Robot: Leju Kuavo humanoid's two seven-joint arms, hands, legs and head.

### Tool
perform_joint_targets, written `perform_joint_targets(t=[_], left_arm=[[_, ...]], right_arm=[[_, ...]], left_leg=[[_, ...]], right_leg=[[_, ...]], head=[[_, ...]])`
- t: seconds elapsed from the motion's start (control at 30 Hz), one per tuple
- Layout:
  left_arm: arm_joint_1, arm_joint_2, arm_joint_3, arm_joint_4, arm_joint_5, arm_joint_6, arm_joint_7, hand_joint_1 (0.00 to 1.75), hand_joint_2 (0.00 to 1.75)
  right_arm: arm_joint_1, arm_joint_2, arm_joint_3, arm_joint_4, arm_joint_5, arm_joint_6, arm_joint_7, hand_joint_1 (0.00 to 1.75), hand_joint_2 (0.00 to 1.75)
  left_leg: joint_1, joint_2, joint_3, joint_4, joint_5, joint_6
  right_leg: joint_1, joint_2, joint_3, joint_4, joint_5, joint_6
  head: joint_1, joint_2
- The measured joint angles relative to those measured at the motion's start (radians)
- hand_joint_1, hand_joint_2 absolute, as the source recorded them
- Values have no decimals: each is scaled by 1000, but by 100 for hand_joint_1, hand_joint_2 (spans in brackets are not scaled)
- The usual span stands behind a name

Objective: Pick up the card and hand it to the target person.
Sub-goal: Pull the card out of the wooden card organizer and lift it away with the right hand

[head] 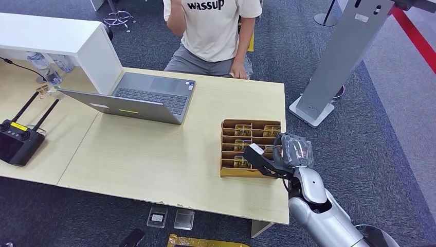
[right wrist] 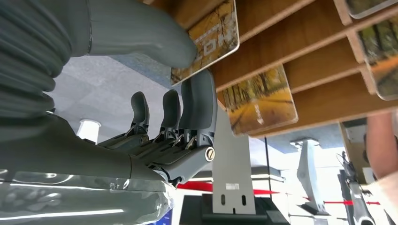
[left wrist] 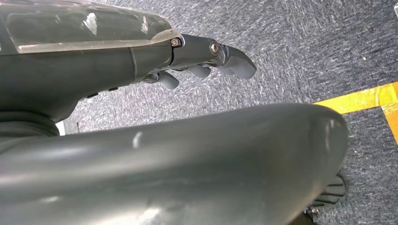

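Observation:
A wooden card rack [head: 230, 149] stands near the table's right edge with several yellow-printed cards in its slots. My right hand [head: 275, 157] reaches over the rack's near right part. In the right wrist view my thumb and a finger [right wrist: 199, 101] pinch the lower corner of one yellow card [right wrist: 209, 42], which still sits in its slot of the rack [right wrist: 300, 42]. Another card [right wrist: 260, 101] stands in the neighbouring slot. The target person [head: 216, 31], in a cream shirt, sits across the table with a hand resting on its far edge. My left hand [left wrist: 206, 58] hangs above the carpet, holding nothing.
An open grey laptop [head: 144, 98] lies mid-table, a black remote controller [head: 18, 141] at the left, a white shelf [head: 56, 38] at the back left. A grey floor stand [head: 334, 62] rises right of the table. Two clear cases [head: 169, 218] lie on the floor by the near edge.

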Motion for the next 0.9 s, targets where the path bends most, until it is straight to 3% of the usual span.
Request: perform_joint_targets(t=[0.3,0.67,0.8,0.9], left_arm=[[-1,1,-7,0,-1,-3,1,0,0],[-2,3,-14,0,-1,-3,3,0,0],[-2,3,-14,0,-2,-7,-4,0,175],[-2,3,-15,0,-9,-13,-12,0,175]], right_arm=[[3,-1,0,10,-2,2,0,107,175],[4,0,1,25,-16,2,-7,156,175],[3,0,1,25,-16,2,-7,166,175],[3,0,1,25,-16,2,-7,166,175]], left_leg=[[0,0,0,0,0,0],[0,0,0,0,0,0],[0,0,0,0,0,0],[0,0,0,0,0,0]], right_leg=[[0,0,0,0,0,0],[0,0,0,0,0,0],[0,0,0,0,0,0],[0,0,0,0,0,0]], head=[[0,0],[0,0],[0,0],[0,0]])
